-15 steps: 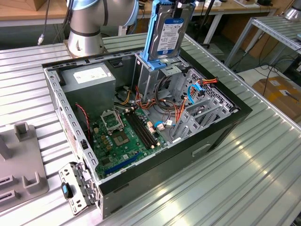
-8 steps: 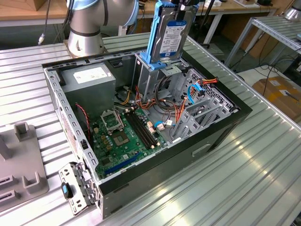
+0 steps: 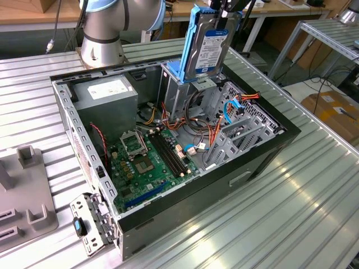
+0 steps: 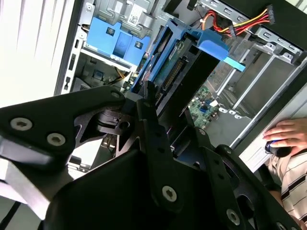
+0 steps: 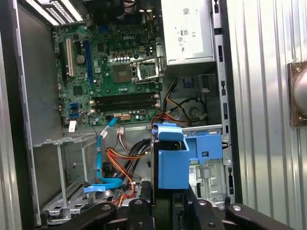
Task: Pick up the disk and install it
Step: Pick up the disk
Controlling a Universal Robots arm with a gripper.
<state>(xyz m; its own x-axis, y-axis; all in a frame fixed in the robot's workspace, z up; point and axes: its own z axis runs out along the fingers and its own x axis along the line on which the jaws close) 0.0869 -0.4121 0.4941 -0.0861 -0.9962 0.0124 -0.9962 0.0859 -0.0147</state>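
The hand (image 3: 224, 8) is clenching the disk (image 3: 205, 47) by its upper end and holding it upright in the upper middle of the exterior view, right over the tall grey drive cage (image 3: 175, 98). The cage is standing inside the open computer case (image 3: 263, 162) on the ribbed tabletop (image 3: 291, 218). In both wrist views the black fingers (image 5: 138, 207) are pressing on either side of the disk, whose blue carrier frame (image 5: 172, 165) is pointing down toward the cage. Whether its lower edge is already touching the cage cannot be told. The main danger is probably misalignment. If the disk is leaning or sitting slightly to one side of the slot, the carrier frame is likely to catch on the cage's rim and jam. Because the grip is at one end only, a push against that resistance could lever the disk in the fingers or work it loose. A dropped disk would be falling toward the motherboard (image 3: 146, 162) in the middle of the exterior view. The orange and red cables (image 3: 216, 131) are lying just beside the cage on the exterior view's right and could get snagged or pinched. A person's striped sleeve (image 4: 290, 175) is also showing close outside the case, within reach of a stray swing.
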